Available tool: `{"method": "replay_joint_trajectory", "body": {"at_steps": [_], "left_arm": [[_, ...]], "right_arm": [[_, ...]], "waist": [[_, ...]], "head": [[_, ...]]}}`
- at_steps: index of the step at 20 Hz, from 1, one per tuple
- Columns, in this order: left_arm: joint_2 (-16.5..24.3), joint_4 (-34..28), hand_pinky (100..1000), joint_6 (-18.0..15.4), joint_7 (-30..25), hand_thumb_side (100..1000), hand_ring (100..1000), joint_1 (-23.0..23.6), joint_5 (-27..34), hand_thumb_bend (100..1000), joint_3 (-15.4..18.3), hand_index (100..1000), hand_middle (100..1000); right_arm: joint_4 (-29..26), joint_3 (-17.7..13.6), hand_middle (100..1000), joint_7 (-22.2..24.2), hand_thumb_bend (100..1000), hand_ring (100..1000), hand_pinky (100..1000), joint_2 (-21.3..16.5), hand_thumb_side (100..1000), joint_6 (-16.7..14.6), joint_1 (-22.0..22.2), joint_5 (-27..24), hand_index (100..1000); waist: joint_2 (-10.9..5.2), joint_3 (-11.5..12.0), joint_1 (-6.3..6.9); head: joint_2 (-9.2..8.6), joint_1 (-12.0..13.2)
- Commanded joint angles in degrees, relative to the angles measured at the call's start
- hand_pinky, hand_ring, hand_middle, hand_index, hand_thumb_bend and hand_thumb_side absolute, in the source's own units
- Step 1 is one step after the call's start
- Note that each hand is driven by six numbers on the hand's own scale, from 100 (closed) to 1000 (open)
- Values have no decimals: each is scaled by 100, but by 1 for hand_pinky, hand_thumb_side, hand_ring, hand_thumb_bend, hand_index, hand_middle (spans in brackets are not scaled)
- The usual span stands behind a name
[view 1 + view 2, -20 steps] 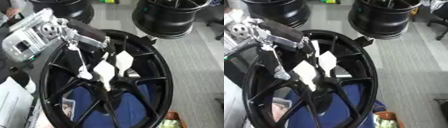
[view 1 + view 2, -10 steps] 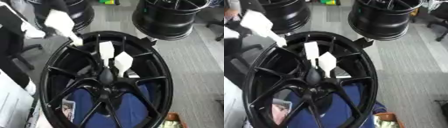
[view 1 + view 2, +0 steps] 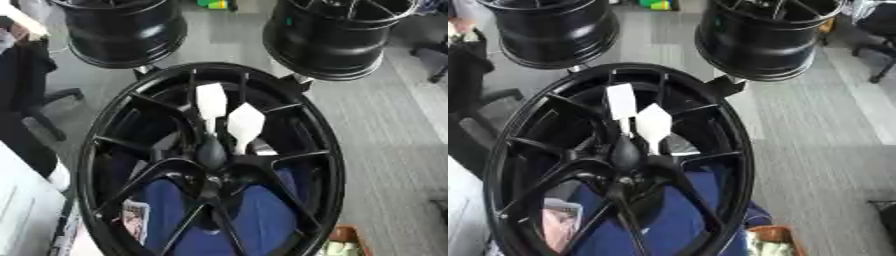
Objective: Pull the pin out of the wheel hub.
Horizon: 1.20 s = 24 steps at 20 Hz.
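Two white tags (image 3: 229, 114) stand up from the middle of the big black wheel (image 3: 210, 165) in the left eye view, each on a thin stem running down to the hub (image 3: 213, 156). I take them for the flags of pins seated there, though the pins themselves are too dark to make out. Neither robot hand shows, so I cannot tell how any fingers are set. The risk, as I judge it, is a hand coming down between the spokes and catching the neighbouring tag, or pulling a stem sideways so it jams or bends against a spoke.

In the right eye view the same tags (image 3: 638, 112) sit just beside one another, nearly touching, leaving little space to pinch one alone. The rim (image 3: 741, 150) walls the hub in on all sides; the open way in is from above. Two more black wheels (image 3: 770, 35) stand beyond, near the far rim, while bare grey floor (image 3: 824, 145) lies to the right.
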Motion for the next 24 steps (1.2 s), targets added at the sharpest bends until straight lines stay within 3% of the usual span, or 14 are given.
{"method": "replay_joint_trajectory", "body": {"at_steps": [1, 3, 4, 6, 10, 11, 13, 18, 24], "left_arm": [[260, -10, 687, -104, -173, 213, 631, 11, 130, 201, 127, 690, 541], [264, -6, 762, -152, -298, 372, 766, 55, 212, 336, 157, 821, 714], [258, -2, 786, -163, -275, 511, 810, 61, 218, 425, 194, 869, 771], [241, 8, 792, -185, -68, 591, 821, 49, 176, 483, 264, 880, 784], [142, -45, 750, -221, 808, 541, 765, -123, 81, 408, 216, 830, 717], [102, -88, 724, -229, 958, 496, 724, -192, 99, 357, 135, 796, 665], [30, -245, 709, -259, 1095, 461, 695, -343, 127, 338, -117, 768, 631], [-156, -845, 701, -351, 892, 442, 674, -726, 101, 337, -856, 747, 606], [-464, -1290, 701, -369, 224, 468, 670, -1256, 194, 369, -1912, 742, 606]], "right_arm": [[-34, -121, 816, -34, 100, 861, 893, -226, 141, -23, -113, -30, 874], [-34, -123, 815, -34, 100, 860, 893, -219, 143, -33, -120, -32, 874], [-34, -126, 815, -36, 100, 860, 893, -216, 145, -32, -117, -33, 874], [-34, -130, 814, -45, 100, 859, 893, -211, 147, -31, -111, -37, 874], [-34, -126, 814, -58, 100, 859, 893, -198, 148, -27, -114, -48, 874], [-34, -119, 815, -56, 100, 859, 893, -194, 147, -33, -123, -52, 874], [-34, -106, 815, -44, 100, 859, 893, -186, 148, -37, -142, -55, 874], [-34, -57, 815, 6, 100, 859, 893, -158, 153, -53, -197, -53, 874], [-34, 3, 814, 76, 100, 858, 893, -123, 154, -89, -296, -40, 874]], "waist": [[-83, 5, 11], [-83, 2, 9], [-83, 3, 9], [-84, 1, 10], [-92, -11, 9], [-95, -21, 8], [-100, -42, 5], [-108, -85, 15], [-127, -145, 39]], "head": [[-73, -16], [-68, -21], [-68, -26], [-66, -33], [-58, -34], [-61, -25], [-75, -7], [-74, 38], [-64, 84]]}}
